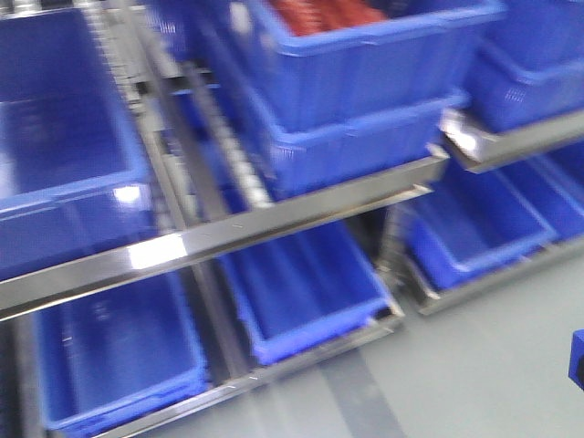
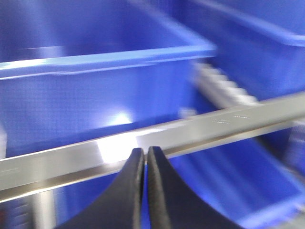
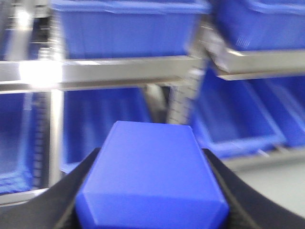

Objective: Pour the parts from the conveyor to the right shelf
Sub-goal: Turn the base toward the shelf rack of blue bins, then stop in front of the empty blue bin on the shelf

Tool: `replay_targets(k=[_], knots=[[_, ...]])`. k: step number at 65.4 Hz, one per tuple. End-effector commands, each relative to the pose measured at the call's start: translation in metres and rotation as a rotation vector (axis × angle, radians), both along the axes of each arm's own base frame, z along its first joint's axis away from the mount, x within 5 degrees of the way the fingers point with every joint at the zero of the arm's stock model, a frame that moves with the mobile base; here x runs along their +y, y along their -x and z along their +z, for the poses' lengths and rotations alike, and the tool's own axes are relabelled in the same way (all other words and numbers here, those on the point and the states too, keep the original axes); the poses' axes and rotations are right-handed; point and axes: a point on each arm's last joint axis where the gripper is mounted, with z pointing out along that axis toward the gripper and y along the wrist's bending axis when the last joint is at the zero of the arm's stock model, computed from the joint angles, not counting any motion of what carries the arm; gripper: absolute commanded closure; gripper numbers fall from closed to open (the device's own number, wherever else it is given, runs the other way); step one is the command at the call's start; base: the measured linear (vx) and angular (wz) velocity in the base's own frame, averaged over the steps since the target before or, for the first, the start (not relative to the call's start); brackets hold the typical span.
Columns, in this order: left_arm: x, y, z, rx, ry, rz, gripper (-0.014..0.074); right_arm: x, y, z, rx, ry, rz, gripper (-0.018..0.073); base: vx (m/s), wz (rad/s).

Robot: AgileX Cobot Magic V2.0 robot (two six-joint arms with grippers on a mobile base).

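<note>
I have the small blue plastic container [image 3: 152,186] clamped in the right pincer [image 3: 151,153]. Its dark fingers [image 3: 64,207] are spread just wide enough to press on either flank of the container. The container rides between them, held in the air in front of the steel-framed rack [image 1: 228,233] and not yet over anything.

To do the pour well, I would carry the container in under the bright steel cross rail [image 3: 119,71]. I would stop above the open mouth of the large blue rectangular plastic bin [image 3: 238,119] on the lower tier, well inside its rim, and only then tip the container. All views are smeared, so I would let them settle first, since the rail looks close enough to clip.

The left pincer [image 2: 144,151] has its tips pressed together with nothing between them, facing the same rack. The conveyor is not in view.
</note>
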Motion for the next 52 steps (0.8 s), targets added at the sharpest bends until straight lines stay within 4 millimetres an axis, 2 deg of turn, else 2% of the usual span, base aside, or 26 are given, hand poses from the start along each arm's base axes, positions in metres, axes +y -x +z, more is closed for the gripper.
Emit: replay_targets(k=[1, 29, 52], knots=[[-0.0006, 0.0006, 0.0139, -0.105, 0.008, -0.007, 0.0603, -0.0015, -0.0026, 0.0145, -0.082, -0.002, -0.018, 0.0561, 0.21, 0.80], [-0.0006, 0.0006, 0.0139, -0.105, 0.008, -0.007, 0.0603, -0.0015, -0.0026, 0.0145, -0.082, -0.002, -0.018, 0.0561, 0.20, 0.71], [-0.0006, 0.0006, 0.0139, -0.105, 0.008, -0.007, 0.0603, -0.0015, -0.0028, 0.0145, -0.082, -0.002, -0.018, 0.0561, 0.20, 0.30]])
